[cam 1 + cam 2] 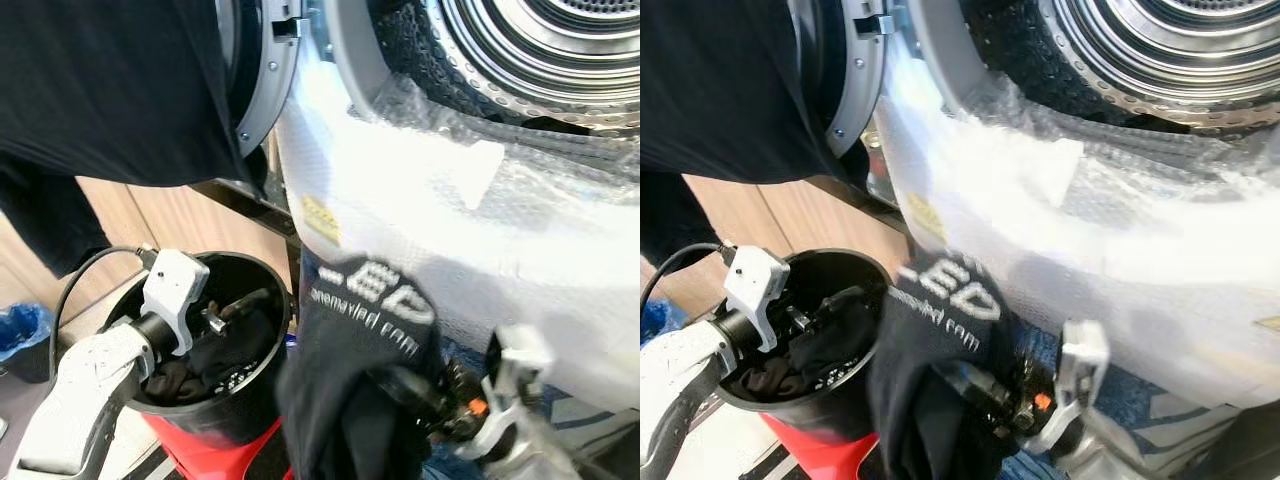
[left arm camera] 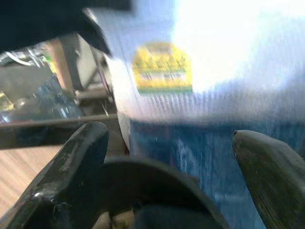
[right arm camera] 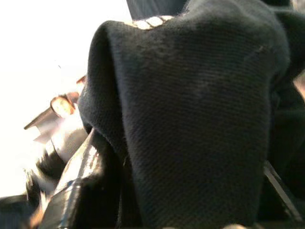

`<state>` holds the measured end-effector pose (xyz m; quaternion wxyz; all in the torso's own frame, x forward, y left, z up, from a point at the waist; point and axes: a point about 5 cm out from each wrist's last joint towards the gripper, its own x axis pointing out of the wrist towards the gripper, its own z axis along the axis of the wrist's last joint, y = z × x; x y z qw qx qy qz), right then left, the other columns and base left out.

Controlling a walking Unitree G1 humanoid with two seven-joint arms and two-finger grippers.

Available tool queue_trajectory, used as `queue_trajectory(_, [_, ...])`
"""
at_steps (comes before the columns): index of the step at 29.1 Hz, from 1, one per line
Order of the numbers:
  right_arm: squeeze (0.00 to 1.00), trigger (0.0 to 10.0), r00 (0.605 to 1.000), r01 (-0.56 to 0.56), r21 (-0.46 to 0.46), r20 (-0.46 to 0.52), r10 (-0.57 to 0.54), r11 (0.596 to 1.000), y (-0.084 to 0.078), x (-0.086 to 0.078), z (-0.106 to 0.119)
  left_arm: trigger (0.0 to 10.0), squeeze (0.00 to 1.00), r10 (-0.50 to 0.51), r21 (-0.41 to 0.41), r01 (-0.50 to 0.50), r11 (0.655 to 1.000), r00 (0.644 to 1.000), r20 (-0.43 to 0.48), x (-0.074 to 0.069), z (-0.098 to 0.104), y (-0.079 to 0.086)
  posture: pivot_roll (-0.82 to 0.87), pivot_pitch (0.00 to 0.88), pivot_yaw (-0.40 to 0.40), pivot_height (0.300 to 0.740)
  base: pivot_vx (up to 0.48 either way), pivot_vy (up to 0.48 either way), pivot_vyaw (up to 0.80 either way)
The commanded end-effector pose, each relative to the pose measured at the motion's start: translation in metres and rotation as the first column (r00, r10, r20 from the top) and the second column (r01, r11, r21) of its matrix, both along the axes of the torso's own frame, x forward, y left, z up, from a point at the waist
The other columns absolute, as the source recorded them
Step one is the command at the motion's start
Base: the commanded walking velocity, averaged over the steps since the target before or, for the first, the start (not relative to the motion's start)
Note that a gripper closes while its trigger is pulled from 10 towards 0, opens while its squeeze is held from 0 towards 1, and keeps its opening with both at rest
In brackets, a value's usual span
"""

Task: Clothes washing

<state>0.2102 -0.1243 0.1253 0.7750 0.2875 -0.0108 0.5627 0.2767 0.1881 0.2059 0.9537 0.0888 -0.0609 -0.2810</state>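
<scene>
A black garment with white lettering hangs in front of the washing machine's bubble-wrapped front. My right gripper is shut on it from below, and the cloth drapes over one of its fingers. The open drum is above, at the upper right. A black bucket at the lower left holds more dark clothes. My left gripper hovers over the bucket's mouth, open and holding nothing; its fingertips stand wide apart above the rim.
Another black garment hangs over the open washer door at the upper left. The bucket stands on a red base. A blue object lies on the floor at the far left, before wooden panelling.
</scene>
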Motion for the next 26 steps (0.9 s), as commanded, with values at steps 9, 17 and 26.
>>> queue_trajectory(9, [0.00,10.0,0.998,0.042,0.005,-0.055,-0.042,0.999,-0.004,-0.001,-0.034,10.0,0.00,-0.304,-0.196,0.288,0.937,0.951,-0.053,-0.019,0.036,-0.016,0.19,0.075,0.072,0.740,0.000,0.000,0.00])
queue_trajectory(17, [0.00,10.0,1.000,-0.015,0.024,0.007,0.015,1.000,0.009,0.000,-0.027,10.0,1.00,-0.475,-0.289,0.394,0.872,0.822,-0.313,-0.025,-0.008,-0.036,0.16,0.070,0.082,0.740,0.000,0.000,0.00])
queue_trajectory(26, [0.00,10.0,0.995,-0.072,0.043,0.072,0.069,0.996,0.012,-0.004,-0.015,10.0,1.00,-0.541,-0.252,0.478,0.841,0.744,-0.393,-0.028,-0.022,-0.042,0.15,0.096,0.088,0.740,0.000,0.000,0.00])
